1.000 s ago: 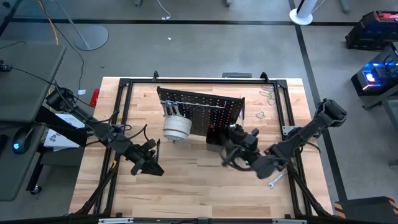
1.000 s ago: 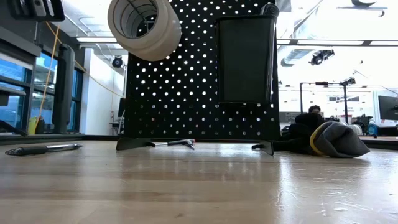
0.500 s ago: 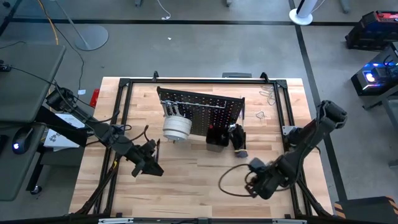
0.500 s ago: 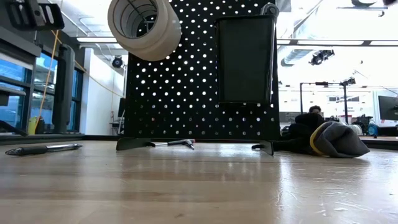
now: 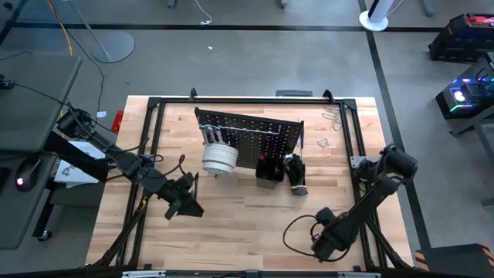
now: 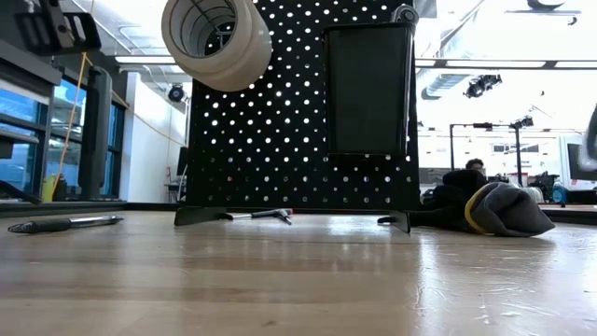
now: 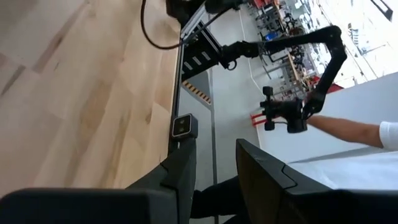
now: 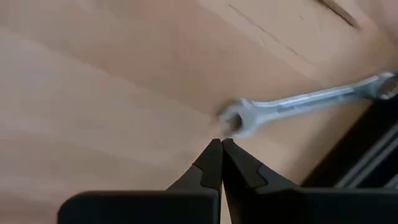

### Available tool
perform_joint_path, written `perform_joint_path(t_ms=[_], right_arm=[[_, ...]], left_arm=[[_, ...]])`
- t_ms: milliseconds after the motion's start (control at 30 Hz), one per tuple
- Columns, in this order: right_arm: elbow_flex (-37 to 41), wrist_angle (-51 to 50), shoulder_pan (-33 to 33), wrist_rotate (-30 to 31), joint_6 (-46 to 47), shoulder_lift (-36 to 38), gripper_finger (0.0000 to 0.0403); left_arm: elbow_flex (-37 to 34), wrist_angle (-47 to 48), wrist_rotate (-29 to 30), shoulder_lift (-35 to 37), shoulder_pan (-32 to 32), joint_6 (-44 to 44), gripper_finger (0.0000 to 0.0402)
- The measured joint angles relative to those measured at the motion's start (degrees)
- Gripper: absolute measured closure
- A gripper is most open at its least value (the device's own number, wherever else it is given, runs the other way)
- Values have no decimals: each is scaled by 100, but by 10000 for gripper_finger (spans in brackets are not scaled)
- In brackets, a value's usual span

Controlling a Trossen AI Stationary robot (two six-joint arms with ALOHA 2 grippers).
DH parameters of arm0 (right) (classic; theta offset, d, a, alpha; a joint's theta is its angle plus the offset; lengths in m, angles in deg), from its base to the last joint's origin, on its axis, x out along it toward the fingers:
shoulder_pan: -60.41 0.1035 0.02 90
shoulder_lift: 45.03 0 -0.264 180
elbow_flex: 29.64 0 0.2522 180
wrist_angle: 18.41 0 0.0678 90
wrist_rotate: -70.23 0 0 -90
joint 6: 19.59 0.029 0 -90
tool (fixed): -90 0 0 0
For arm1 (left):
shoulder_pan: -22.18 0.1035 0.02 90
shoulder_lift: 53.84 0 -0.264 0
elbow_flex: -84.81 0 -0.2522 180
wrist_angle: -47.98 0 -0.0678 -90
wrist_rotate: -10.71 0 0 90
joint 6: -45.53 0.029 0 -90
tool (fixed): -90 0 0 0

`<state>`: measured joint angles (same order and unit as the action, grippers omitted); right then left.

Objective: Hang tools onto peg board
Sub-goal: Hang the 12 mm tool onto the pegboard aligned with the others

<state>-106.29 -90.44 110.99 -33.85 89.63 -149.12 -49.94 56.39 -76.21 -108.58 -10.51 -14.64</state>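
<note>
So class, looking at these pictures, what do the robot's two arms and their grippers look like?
Both arms are dark, jointed tubes with looping black cables. The left gripper has two broad, flat, matte black fingers. The right gripper has black fingers tapering to narrow, wedge-shaped tips. No markings show.

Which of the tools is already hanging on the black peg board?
The set of white tape rolls, hung high on the peg board's left side. The dark-handled screwdriver and the black glove bundle lie on the wooden table.

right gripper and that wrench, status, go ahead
Right gripper shut, empty, tips just short of wrench. Wrench flat on table by frame. Left gripper parked front left, holding nothing. Nothing in the way.
</note>
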Motion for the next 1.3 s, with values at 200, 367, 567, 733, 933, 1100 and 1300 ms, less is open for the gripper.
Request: perform_joint_path(t_ms=[200, 367, 567, 733, 933, 1100, 1300], right_arm=[[0, -366, -5, 115, 30, -114, 403], [0, -1004, 16, 59, 9, -115, 403], [368, -188, 7, -6, 120, -110, 403], [539, -15, -2, -40, 371, -79, 403], [481, 658, -217, 238, 424, -58, 403], [266, 1283, -521, 1292, 100, -85, 403], [247, 2698, -979, 2113, -793, -111, 403]], left_arm=[[0, -13, 22, 0, 86, -120, 296], [0, -17, 98, 0, 93, -121, 296], [0, -17, 251, 0, 93, -123, 296], [0, -17, 250, 0, 93, -216, 296], [0, -14, 208, 0, 93, -219, 296], [0, 2, 210, 0, 93, -217, 296], [0, 4, 243, 0, 93, -121, 296]])
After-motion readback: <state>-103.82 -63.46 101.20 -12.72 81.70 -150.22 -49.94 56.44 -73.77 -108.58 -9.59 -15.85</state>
